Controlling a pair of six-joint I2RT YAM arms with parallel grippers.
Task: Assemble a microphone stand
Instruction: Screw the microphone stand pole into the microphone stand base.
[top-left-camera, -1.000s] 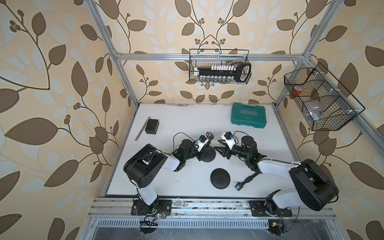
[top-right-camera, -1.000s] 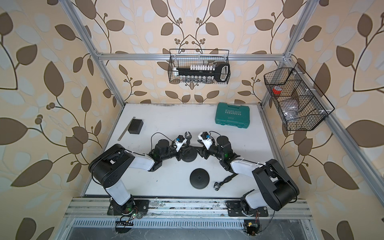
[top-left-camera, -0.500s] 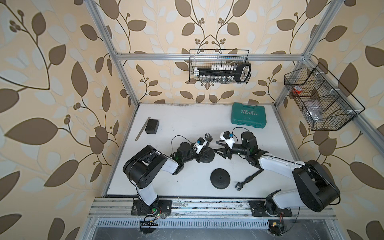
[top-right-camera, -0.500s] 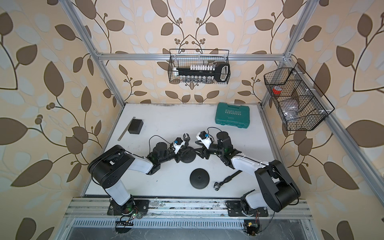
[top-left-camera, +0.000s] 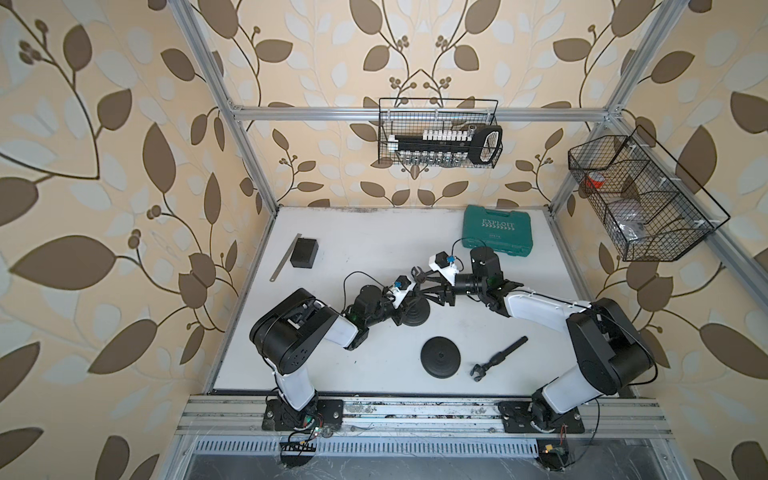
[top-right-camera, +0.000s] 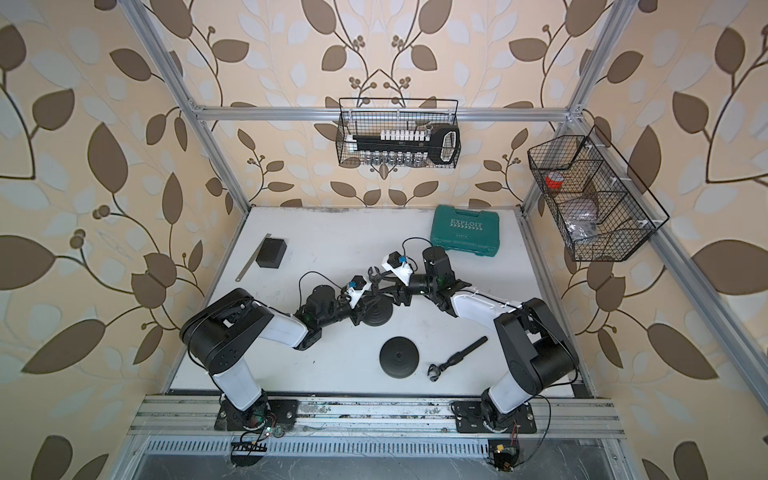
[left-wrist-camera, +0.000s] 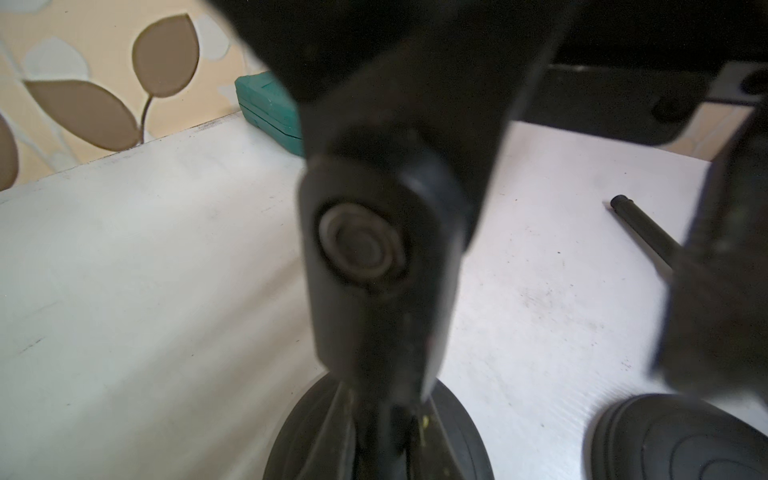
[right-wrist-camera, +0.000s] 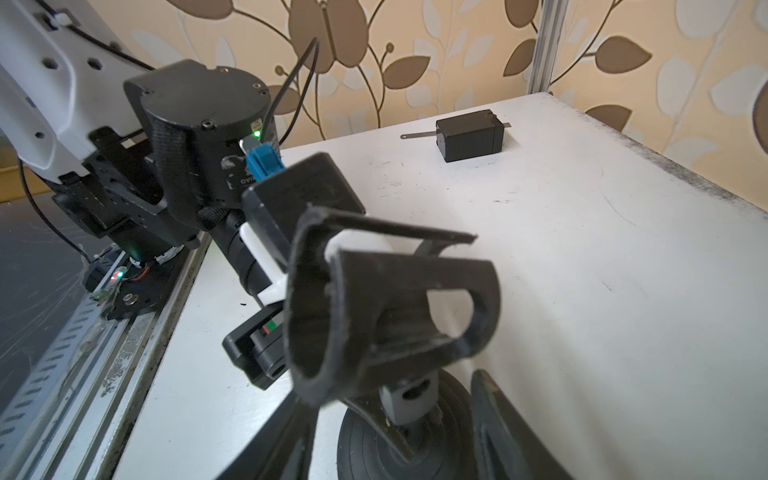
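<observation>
parts nearest me, a second base (top-left-camera: 441, 356) and a clip-tipped rod (top-left-camera: 498, 356), lay untouched. mid-table my left claw (top-left-camera: 406, 305) stayed clenched on the post (right-wrist-camera: 409, 411) of the standing base (top-left-camera: 415, 318), which had not shifted. my right claw (top-left-camera: 432, 287) had edged left over the last second and stood half spread astride that post just under the mic clip (right-wrist-camera: 386, 303), not pinching it that i could see. i judged the post seated, the clip next. farthest, the green case (top-left-camera: 497, 229) sat closed.
</observation>
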